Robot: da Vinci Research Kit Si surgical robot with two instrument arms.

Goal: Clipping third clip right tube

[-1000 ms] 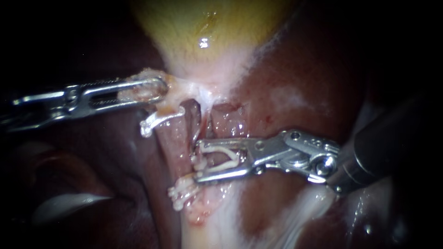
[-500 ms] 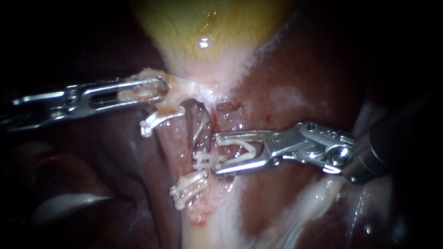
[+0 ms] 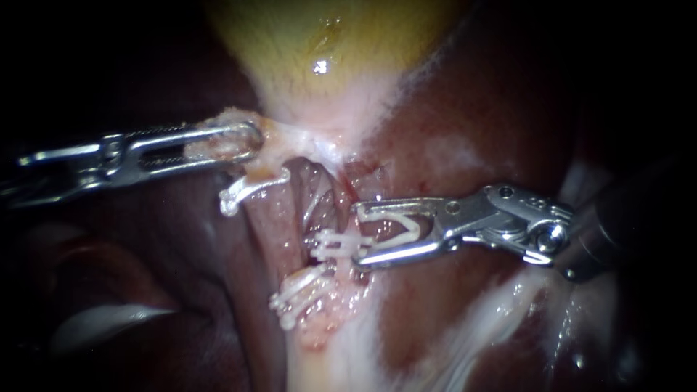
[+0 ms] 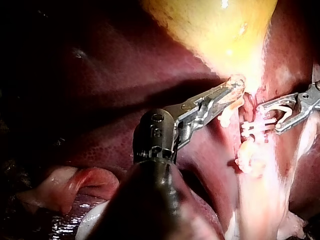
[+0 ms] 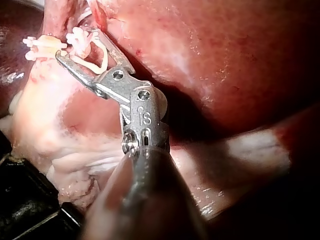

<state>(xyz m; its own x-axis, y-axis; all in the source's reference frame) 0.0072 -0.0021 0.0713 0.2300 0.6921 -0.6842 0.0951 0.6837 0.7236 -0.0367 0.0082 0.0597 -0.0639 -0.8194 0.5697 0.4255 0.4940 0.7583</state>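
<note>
- White plastic marks what is done: a middle clip [image 3: 334, 243] sits shut across what I take to be the right tube [image 3: 348, 190]. A lower clip [image 3: 301, 294] is shut just below and left of the middle clip. An upper clip [image 3: 250, 187] lies well up and left of it, on the other strand.
- The third clip looks not yet placed. An open clip [image 3: 398, 231] rides in the right instrument [image 3: 357, 236], and the right tube lies in the mouth between its leg tips.
- The right instrument's jaws stand spread, each bearing on one leg of the open clip and so holding it from both sides. Their tips are just right of the middle clip, and I cannot tell whether they touch it.
- The right tube passes under the middle clip and runs up from it toward the gallbladder [image 3: 327, 36]. The bare stretch just above the middle clip lies at the mouth between the jaw tips, drawn to the right.
- The left instrument [image 3: 250, 139], well up and left of the middle clip, has its jaws pinched on pale neck tissue [image 3: 218, 145] where the gallbladder narrows. This seems to hold the strands taut.
- What is left, as I judge it: bring the spread jaws across a bare stretch beside the middle clip, close the open clip round the tube, then let go.
</note>
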